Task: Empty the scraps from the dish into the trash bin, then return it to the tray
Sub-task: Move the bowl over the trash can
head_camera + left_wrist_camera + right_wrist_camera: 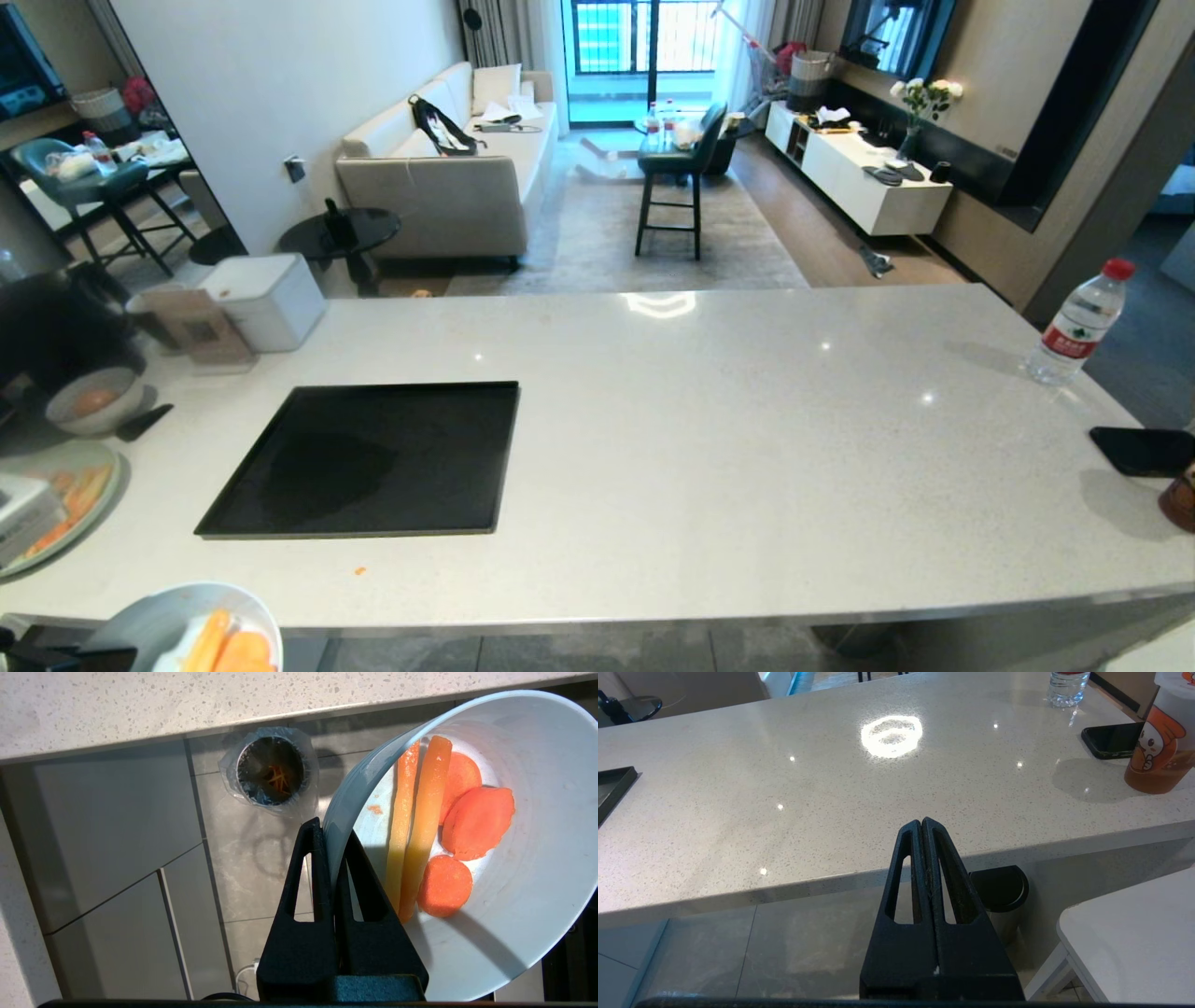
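The left gripper [332, 835] is pinched tight on the rim of the dish [514, 858], one finger inside the wall and one outside, a hold that lets the bowl be tipped by rolling the wrist while the open mouth is free for pouring. The dish hangs off the near edge of the counter [187, 700], out over the floor, and is held about upright; the scraps [448, 826], carrot rounds and two long pale sticks, lie on the bottom and have not slid out, so the emptying looks not yet done. Below and a little ahead stands the trash bin [273, 770], its clear liner folded over the rim and some orange bits already at the bottom; the bowl is near but not squarely above it. In the head view the dish shows only at the lower left corner, and the tray [373, 457] lies bare on the counter, waiting for its return. The right gripper [923, 826] is parked above counter height, fingers pressed together on nothing.
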Tool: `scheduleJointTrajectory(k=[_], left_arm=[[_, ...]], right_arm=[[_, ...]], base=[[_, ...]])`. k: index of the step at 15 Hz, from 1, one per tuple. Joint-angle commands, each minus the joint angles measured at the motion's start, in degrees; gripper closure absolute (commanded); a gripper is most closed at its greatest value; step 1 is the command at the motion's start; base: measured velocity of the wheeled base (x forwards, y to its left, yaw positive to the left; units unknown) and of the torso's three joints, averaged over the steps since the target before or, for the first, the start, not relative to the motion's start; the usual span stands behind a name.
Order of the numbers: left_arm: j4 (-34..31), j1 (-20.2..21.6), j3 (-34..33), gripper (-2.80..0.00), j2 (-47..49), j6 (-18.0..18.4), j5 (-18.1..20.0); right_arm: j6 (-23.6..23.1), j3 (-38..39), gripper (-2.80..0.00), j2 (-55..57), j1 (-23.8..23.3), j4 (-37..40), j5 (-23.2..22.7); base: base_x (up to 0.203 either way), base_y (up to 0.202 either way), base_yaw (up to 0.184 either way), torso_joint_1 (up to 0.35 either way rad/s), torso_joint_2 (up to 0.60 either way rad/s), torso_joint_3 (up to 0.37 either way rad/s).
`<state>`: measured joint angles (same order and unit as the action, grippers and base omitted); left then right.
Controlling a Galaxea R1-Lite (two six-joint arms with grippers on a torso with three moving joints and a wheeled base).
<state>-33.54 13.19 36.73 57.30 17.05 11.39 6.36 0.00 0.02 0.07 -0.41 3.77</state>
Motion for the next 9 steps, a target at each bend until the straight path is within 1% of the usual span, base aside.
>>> scheduleJointTrajectory(k=[1,3,5,6,8,9], left_arm=[[-0.1,0.0,-1.1,0.0,-0.4,-0.2,-0.1],[0.0,0.1,-1.5,0.0,-0.9,-2.3,-0.1],[0.8,0.1,-1.5,0.0,-0.7,-2.5,0.1],[2.5,0.1,-1.6,0.0,-0.5,-2.8,0.0],[5.0,0.1,-2.0,0.0,-0.4,-6.6,0.2],[5.1,0.1,-2.3,0.0,-0.6,-7.3,0.2]], right_arm=[[0.1,0.0,0.0,0.0,0.0,0.0,0.0],[0.1,0.0,0.0,0.0,0.0,0.0,0.0],[0.1,0.0,0.0,0.0,0.0,0.0,0.0],[0.1,0.0,0.0,0.0,0.0,0.0,0.0],[0.1,0.0,0.0,0.0,0.0,0.0,0.0],[0.1,0.0,0.0,0.0,0.0,0.0,0.0]], base=[[0.0,0.0,0.0,0.0,0.0,0.0],[0.0,0.0,0.0,0.0,0.0,0.0],[0.0,0.0,0.0,0.0,0.0,0.0],[0.0,0.0,0.0,0.0,0.0,0.0],[0.0,0.0,0.0,0.0,0.0,0.0],[0.0,0.0,0.0,0.0,0.0,0.0]])
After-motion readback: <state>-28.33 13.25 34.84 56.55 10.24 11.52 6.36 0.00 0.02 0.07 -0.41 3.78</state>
